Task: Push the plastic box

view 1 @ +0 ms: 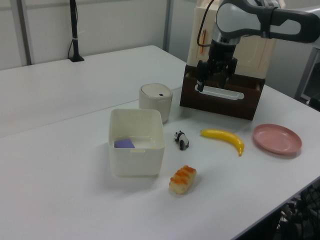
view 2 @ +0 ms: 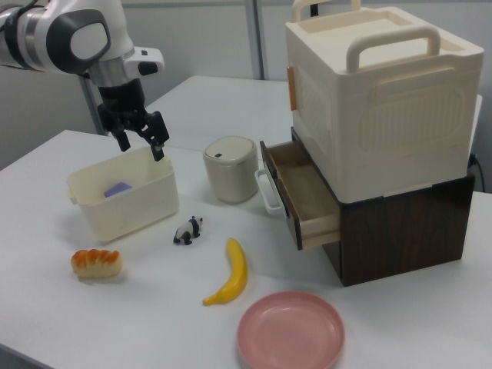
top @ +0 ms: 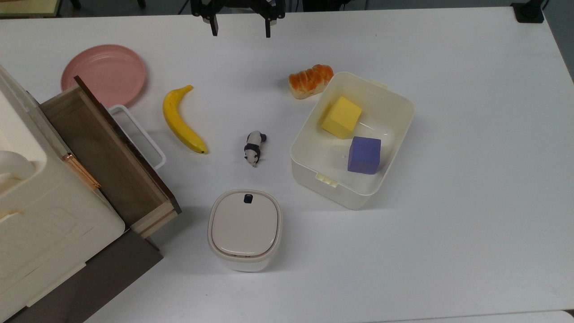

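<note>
The plastic box point(top: 341, 195) is an open white tub right of centre in the top view, holding a yellow block point(top: 341, 116) and a purple block point(top: 364, 154). It is also in the left view point(view 1: 135, 162) and the right view point(view 2: 131, 211). My gripper point(top: 241, 29) hangs open and empty at the top view's top edge, well apart from the box. In the left view the gripper point(view 1: 209, 84) is high above the table in front of the cabinet. The right view puts the gripper point(view 2: 141, 146) in the air over the box's far rim.
A bread roll point(top: 310, 80) lies against the box's upper-left corner. A toy panda point(top: 254, 148), a banana point(top: 181, 119) and a pink plate point(top: 104, 74) lie to the top view's left. A lidded beige container point(top: 245, 229) stands below. An open wooden drawer point(top: 103, 152) juts out.
</note>
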